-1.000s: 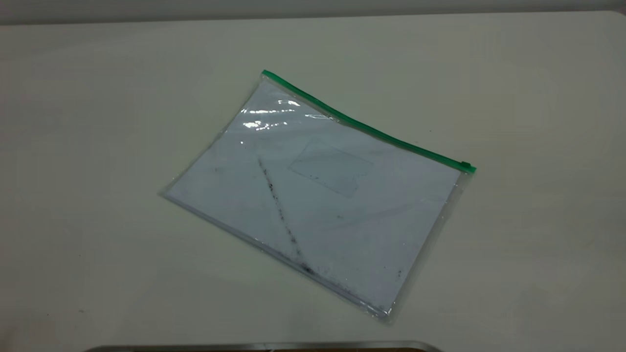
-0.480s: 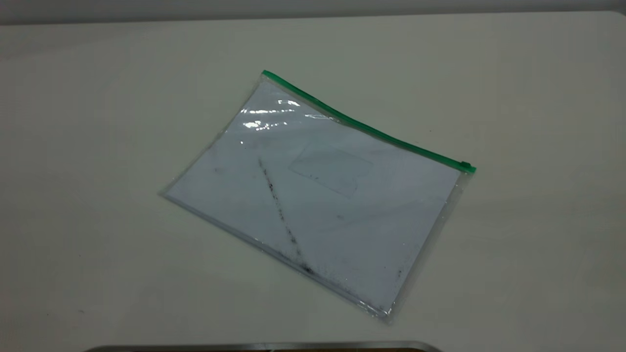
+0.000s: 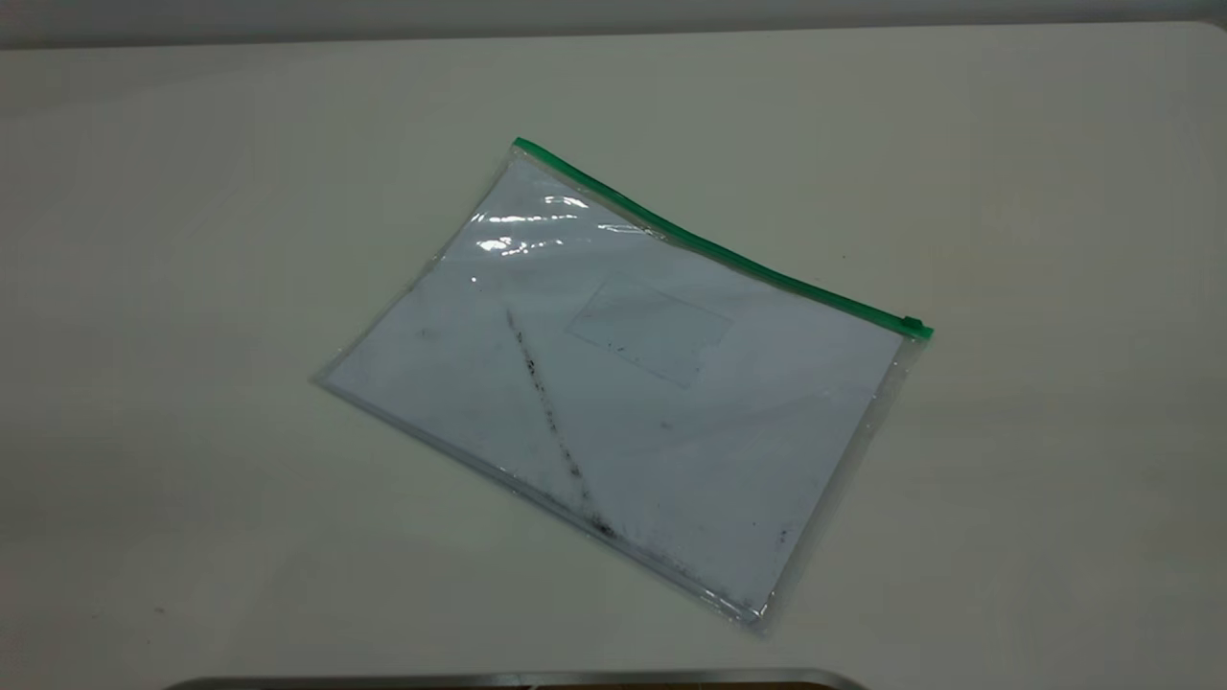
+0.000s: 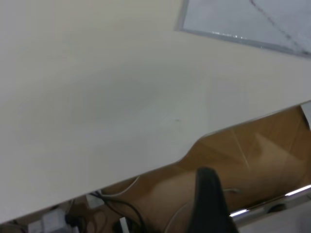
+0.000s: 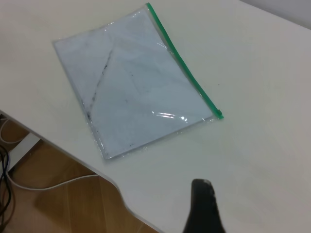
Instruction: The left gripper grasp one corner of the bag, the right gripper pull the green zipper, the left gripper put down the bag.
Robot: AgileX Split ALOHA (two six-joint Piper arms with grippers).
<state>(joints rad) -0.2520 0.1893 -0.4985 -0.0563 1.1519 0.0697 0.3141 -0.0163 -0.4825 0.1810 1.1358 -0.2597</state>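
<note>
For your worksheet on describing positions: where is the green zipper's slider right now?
In the exterior view the slider sits at the right end of the green zipper, at the far right corner of the bag, which lies flat on the table.

Neither of my arms reaches into the exterior view. In my left wrist view only one dark, matte black tapering tip of the left gripper [image 4: 210, 204] pokes into frame, hanging out past the near edge of the work surface, above the floor. In my right wrist view a similar single black pointed tip of the right gripper [image 5: 203, 206] shows, hovering. I can't judge either finger gap from these slivers.
</note>
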